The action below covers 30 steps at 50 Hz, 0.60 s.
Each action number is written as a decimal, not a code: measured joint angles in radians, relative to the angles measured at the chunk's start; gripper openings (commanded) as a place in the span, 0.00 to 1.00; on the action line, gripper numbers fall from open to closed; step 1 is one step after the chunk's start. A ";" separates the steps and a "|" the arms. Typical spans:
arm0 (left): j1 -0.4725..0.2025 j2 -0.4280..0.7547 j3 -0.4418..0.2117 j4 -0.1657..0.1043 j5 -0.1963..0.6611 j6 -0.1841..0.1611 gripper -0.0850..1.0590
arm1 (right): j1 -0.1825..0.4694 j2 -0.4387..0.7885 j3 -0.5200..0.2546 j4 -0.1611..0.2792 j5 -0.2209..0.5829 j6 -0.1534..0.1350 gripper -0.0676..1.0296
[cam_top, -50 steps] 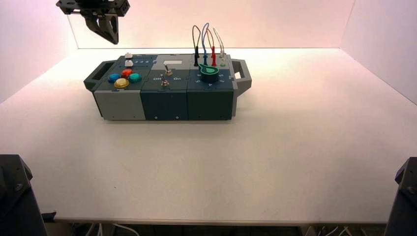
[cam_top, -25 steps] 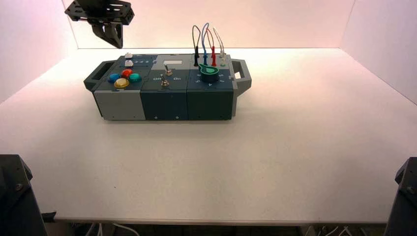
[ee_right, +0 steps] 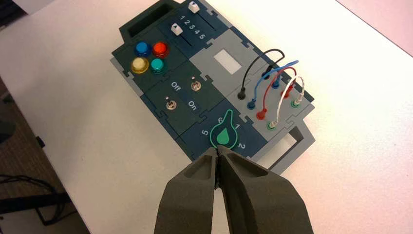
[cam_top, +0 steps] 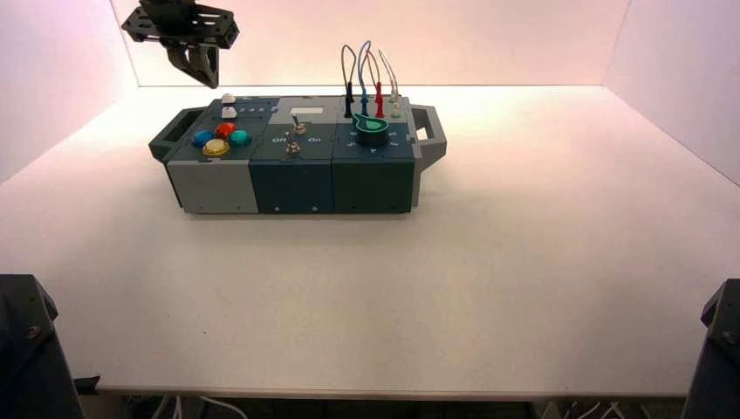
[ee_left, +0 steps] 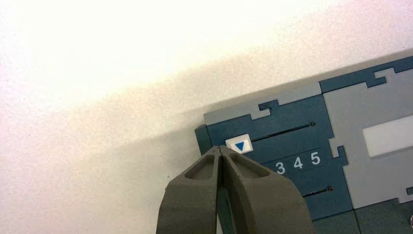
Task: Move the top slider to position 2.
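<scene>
The top slider (cam_top: 228,99) sits at the far left rear corner of the box (cam_top: 297,188), upper left of centre in your high view. Your left gripper (cam_top: 202,74) hangs in the air above and just behind it, at the upper left of that frame, apart from the box. In your left wrist view the fingers (ee_left: 253,180) press together tip to tip with nothing between them; the slider knob (ee_left: 239,146) lies just beyond the tips, not touching.

There the knob shows as a small white block bearing a blue downward triangle, at the end of its slot next to the box's edge. The numerals 3, 4 and 5 are printed beside the slot, and the fingers cover the lower numerals.

In your right wrist view the same knob (ee_right: 193,7) lies near the top edge, with the second white slider (ee_right: 177,29) beside it across the row of numerals 1 to 5.

The right gripper (ee_right: 217,153) is closed and empty, its tips well short of the green knob (ee_right: 224,135). It does not appear in your high view.
</scene>
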 measured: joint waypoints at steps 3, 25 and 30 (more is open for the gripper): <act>0.000 0.000 -0.002 0.000 0.002 0.003 0.05 | 0.000 0.000 0.000 -0.002 0.000 0.000 0.04; 0.000 0.063 -0.026 -0.002 0.002 0.005 0.05 | 0.000 0.002 0.003 -0.009 0.000 0.000 0.04; 0.002 0.067 -0.034 -0.003 0.002 0.006 0.05 | 0.000 0.002 0.003 -0.009 -0.002 0.000 0.04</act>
